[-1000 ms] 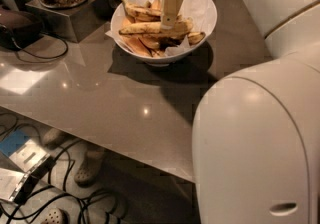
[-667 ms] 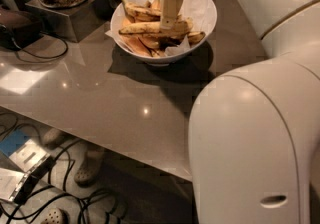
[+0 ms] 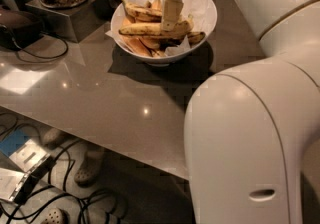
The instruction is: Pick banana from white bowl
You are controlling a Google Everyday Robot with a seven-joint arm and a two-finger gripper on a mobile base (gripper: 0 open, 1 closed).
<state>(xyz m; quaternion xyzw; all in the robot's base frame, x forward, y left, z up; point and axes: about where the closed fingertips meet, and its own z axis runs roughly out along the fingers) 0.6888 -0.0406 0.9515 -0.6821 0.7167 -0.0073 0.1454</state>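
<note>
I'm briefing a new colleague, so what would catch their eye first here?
The robot's bulky white arm fills the right foreground. Beyond it, a white bowl of bananas sits at the far side of the grey table, with the gripper right at the long speckled banana on top.

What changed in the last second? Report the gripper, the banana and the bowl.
Little. The arm's big foreground shell edged left in the view. The gripper stays low in the white bowl, right at the banana, with no visible lift. Banana and bowl lie as before on the table.
</note>
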